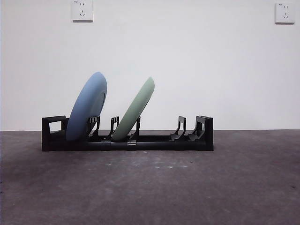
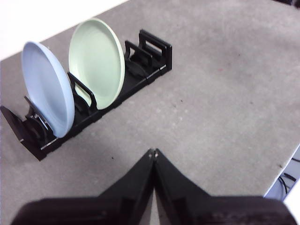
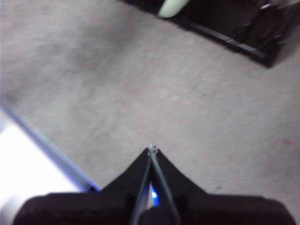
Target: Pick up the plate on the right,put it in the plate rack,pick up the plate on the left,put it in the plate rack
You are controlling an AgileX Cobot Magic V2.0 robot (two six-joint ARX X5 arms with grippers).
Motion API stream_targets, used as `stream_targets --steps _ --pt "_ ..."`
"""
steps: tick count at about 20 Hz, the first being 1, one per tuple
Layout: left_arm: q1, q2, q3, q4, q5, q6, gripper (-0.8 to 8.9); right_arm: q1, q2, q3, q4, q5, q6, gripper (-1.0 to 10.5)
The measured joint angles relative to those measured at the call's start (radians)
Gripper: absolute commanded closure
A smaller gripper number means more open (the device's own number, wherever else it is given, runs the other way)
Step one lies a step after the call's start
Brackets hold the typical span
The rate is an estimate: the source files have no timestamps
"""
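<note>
The black plate rack (image 1: 154,143) lies across the middle of the table. A blue plate (image 1: 86,107) leans in its left end slot, and a pale green plate (image 1: 135,110) leans two slots over. Both plates (image 2: 47,86) (image 2: 97,61) also show in the left wrist view, standing in the rack (image 2: 150,49). My left gripper (image 2: 153,151) is shut and empty, hanging over bare table well away from the rack. My right gripper (image 3: 151,148) is also shut and empty, back from the rack (image 3: 239,33), where only the green plate's edge (image 3: 172,7) shows.
The grey table top (image 1: 150,187) spreads in front of the rack. A white wall with two sockets (image 1: 82,10) stands behind. The table's edge (image 3: 42,145) runs close to the right gripper. Slots at the rack's right end (image 1: 187,129) hold nothing.
</note>
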Motion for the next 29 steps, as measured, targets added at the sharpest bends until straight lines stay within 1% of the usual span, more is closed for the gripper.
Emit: stream_targets --steps 2,6,8,10,11,13,15,16,17,21,23,25,29 --pt "0.000 0.014 0.000 0.000 0.000 0.000 8.17 0.000 0.000 0.000 0.016 0.050 0.000 9.4" --pt "0.000 0.060 0.000 0.007 -0.031 0.002 8.17 0.000 0.000 0.000 0.050 0.164 0.001 9.4" --pt "0.005 0.080 0.000 0.073 -0.066 0.011 8.17 0.000 0.000 0.000 0.065 0.206 0.001 9.4" --pt "0.026 0.093 0.000 0.167 -0.082 0.043 8.17 0.000 0.000 0.000 0.067 0.233 0.001 9.4" --pt "0.048 0.091 0.000 0.214 -0.082 0.065 8.17 0.000 0.000 0.000 0.067 0.234 0.001 9.4" --pt "0.134 0.077 0.000 0.329 -0.054 0.123 8.16 0.000 0.000 0.000 0.067 0.234 0.001 9.4" --pt "0.248 0.049 -0.015 0.425 0.031 0.153 8.17 0.000 0.000 0.000 0.067 0.234 0.001 9.4" --pt "0.307 0.019 -0.046 0.475 0.082 0.163 8.17 0.000 0.000 0.000 0.067 0.234 0.001 9.4" --pt "0.350 -0.011 -0.084 0.514 0.100 0.171 8.17 0.000 0.000 0.000 0.067 0.234 0.001 9.4" --pt "0.485 -0.191 -0.339 0.678 0.102 0.189 8.16 0.000 0.000 0.000 0.067 0.234 0.001 9.4" --pt "0.529 -0.283 -0.492 0.764 0.102 0.183 8.16 0.000 0.000 0.000 0.067 0.234 0.001 9.4" --pt "0.557 -0.360 -0.640 0.817 0.102 0.158 8.16 0.000 0.000 0.000 0.067 0.234 0.001 9.4" --pt "0.587 -0.486 -0.841 0.824 0.098 0.099 8.17 0.000 0.000 0.000 0.067 0.234 0.001 9.4"
